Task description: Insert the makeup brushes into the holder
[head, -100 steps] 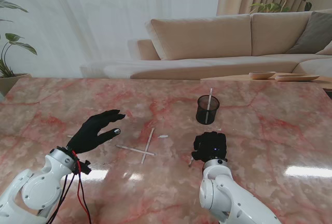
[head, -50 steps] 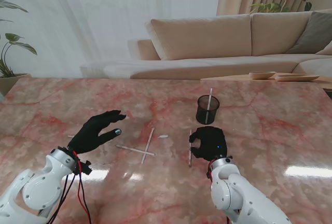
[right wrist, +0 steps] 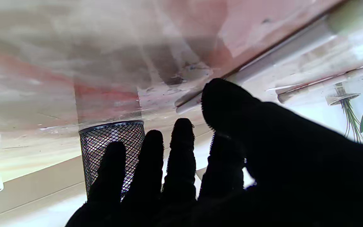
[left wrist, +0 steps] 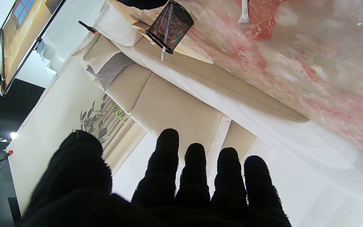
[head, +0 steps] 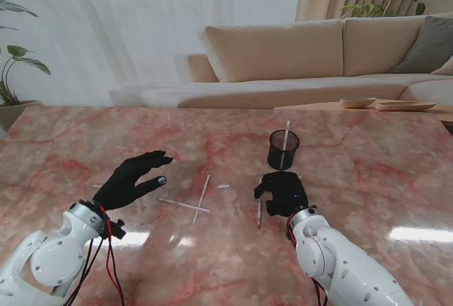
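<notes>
Stand view: we find the holder (head: 284,150) upright on the marble table (head: 368,171), right of centre, with one brush (head: 285,140) standing in it, its white handle leaning past the rim. Our right hand (head: 283,193) hovers just nearer to us than the holder, at its 6 o'clock, palm down. In the right wrist view its fingers (right wrist: 181,148) are loosely extended and slightly apart, thumb forward, gripping nothing we can make out. A loose brush (head: 260,212) lies on the table at the hand's 8 o'clock, just beside it; whether they touch we cannot tell. Two crossed brushes (head: 197,202) lie near table centre, between the hands. Our left hand (head: 133,180) is raised at 9 o'clock from them, fingers (left wrist: 197,170) straight and side by side, thumb apart, holding nothing.
</notes>
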Robot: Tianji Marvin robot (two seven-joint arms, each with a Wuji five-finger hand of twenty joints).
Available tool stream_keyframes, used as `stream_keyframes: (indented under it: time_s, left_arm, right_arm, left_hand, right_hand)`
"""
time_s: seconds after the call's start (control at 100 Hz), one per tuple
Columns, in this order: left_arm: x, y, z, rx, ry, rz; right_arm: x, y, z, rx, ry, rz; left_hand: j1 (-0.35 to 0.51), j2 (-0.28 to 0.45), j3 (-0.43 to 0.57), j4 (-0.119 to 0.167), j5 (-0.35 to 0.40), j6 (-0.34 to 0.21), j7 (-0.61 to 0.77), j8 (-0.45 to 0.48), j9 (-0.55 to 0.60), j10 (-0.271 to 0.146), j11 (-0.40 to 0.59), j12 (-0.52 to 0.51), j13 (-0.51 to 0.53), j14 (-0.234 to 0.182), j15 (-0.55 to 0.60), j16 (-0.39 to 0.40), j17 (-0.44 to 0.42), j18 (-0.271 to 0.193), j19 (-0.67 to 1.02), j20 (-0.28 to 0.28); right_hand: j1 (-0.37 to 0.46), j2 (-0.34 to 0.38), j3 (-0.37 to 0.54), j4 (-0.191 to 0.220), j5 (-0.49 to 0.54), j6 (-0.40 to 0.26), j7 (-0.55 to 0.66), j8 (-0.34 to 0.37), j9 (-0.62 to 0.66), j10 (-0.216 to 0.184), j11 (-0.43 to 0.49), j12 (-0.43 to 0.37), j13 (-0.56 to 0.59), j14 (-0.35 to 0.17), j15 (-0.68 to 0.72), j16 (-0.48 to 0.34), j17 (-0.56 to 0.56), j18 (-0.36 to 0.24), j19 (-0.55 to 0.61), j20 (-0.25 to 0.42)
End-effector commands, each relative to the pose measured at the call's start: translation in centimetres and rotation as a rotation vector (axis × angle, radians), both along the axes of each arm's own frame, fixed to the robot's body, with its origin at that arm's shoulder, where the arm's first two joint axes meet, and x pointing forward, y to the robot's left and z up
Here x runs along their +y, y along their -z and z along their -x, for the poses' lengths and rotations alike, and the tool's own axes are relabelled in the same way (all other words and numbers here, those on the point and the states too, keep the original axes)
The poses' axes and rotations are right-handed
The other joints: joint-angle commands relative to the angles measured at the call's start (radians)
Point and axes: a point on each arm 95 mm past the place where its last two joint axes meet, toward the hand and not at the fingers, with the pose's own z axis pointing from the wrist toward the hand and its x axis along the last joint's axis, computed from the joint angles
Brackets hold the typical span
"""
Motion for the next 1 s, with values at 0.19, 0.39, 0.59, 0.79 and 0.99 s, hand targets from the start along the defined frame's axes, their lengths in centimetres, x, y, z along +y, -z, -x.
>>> stream_keyframes:
  time_s: [0.19,0.39,0.59,0.79,0.99]
  left_arm:
    - [0.1,0.2,0.3,0.011,-0.005,-0.010]
    - [0.1,0.2,0.3,0.009,-0.007,-0.009]
    - [0.0,0.2,0.2,0.011,-0.004,-0.007]
    - [0.1,0.2,0.2,0.007,-0.006,-0.005]
    - [0.0,0.2,0.3,0.007,-0.008,-0.004]
  right_arm:
    - [-0.1,1.0,-0.3,0.024,-0.016,0.043]
    - [-0.9,1.4,-0.2,0.013,0.027,0.080]
    - [-1.7,1.5,0.5,0.022,0.052,0.117]
    - [-2.6,1.5,1.5,0.024,0.075,0.132]
    - [-2.4,1.8,1.4,0.040,0.052,0.136]
  left_hand:
    - [0.028,-0.003,-0.024,-0.005,0.018,-0.027,0.013,0.007,-0.018,-0.019,-0.021,-0.009,-0.035,-0.049,-0.036,-0.009,0.002,-0.024,-0.029,-0.008]
    - [0.029,-0.002,-0.024,-0.005,0.017,-0.027,0.013,0.007,-0.019,-0.018,-0.022,-0.010,-0.036,-0.049,-0.036,-0.009,0.002,-0.024,-0.030,-0.008]
    - [0.029,-0.003,-0.025,-0.005,0.018,-0.028,0.013,0.007,-0.019,-0.021,-0.022,-0.010,-0.036,-0.049,-0.037,-0.009,0.002,-0.024,-0.032,-0.009]
    - [0.030,-0.003,-0.024,-0.005,0.018,-0.028,0.013,0.007,-0.018,-0.018,-0.022,-0.010,-0.035,-0.047,-0.037,-0.009,0.002,-0.025,-0.033,-0.010]
    - [0.031,-0.004,-0.023,-0.005,0.019,-0.028,0.013,0.007,-0.017,-0.018,-0.021,-0.009,-0.035,-0.047,-0.036,-0.008,0.002,-0.024,-0.034,-0.010]
  right_hand:
    - [-0.003,-0.061,-0.151,-0.132,0.009,-0.084,0.135,-0.050,-0.035,-0.024,0.012,-0.024,-0.052,-0.027,0.010,-0.009,-0.013,-0.030,-0.021,0.034]
    - [-0.024,-0.088,-0.248,-0.173,0.119,-0.130,0.309,-0.088,0.016,-0.027,0.014,-0.024,-0.033,-0.021,0.014,-0.005,-0.002,-0.025,-0.012,0.040]
    - [-0.049,-0.111,-0.255,-0.173,0.181,-0.119,0.354,-0.095,0.049,-0.026,0.003,-0.031,-0.019,-0.018,0.014,-0.003,0.002,-0.019,-0.001,0.044]
    - [-0.068,-0.114,-0.250,-0.172,0.177,-0.103,0.355,-0.116,0.070,-0.021,-0.002,-0.033,-0.007,-0.013,0.011,-0.003,0.002,-0.016,0.000,0.045]
    - [-0.042,-0.106,-0.222,-0.156,0.105,-0.105,0.310,-0.240,0.071,-0.024,-0.020,-0.036,-0.006,-0.013,0.006,0.001,0.005,-0.015,-0.003,0.045]
